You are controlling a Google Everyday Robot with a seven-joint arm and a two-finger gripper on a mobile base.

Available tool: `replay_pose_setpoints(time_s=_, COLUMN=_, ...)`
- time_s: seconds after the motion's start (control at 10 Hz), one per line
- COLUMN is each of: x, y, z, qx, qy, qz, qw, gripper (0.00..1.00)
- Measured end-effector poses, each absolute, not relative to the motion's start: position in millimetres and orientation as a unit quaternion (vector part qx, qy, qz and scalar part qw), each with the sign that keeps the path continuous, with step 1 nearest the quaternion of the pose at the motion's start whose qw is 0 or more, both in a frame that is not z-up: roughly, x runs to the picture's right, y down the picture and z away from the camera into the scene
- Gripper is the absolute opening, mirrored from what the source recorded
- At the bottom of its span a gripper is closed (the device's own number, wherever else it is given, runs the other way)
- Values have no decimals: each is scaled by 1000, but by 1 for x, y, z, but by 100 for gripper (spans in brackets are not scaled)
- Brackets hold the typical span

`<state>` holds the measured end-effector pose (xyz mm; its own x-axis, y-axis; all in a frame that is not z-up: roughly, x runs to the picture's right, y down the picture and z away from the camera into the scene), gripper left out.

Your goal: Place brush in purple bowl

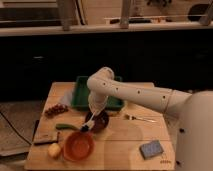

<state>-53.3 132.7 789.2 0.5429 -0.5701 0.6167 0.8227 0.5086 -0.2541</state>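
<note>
A: Where did the jaws (90, 121) sit?

B: Low over the near-left rim of the purple bowl (98, 121), on the wooden desk (125, 145). Whether they were apart or together, I could not tell.

A: And the brush (88, 124)?

B: Right at the jaws, white handle slanting up, dark head down at the bowl's left edge.

A: Around that?

B: An orange bowl (78, 146) just nearer, a green tray (80, 95) behind, a fork (139, 118) to the right, a blue sponge (151, 149) near-right, grapes (56, 109) far-left.
</note>
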Motion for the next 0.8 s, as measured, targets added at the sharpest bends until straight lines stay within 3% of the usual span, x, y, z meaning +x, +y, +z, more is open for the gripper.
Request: replay_pose_setpoints(time_s=0.8, x=-53, y=132, z=789, qx=-265, qy=-242, qz=-420, qw=834, gripper=80)
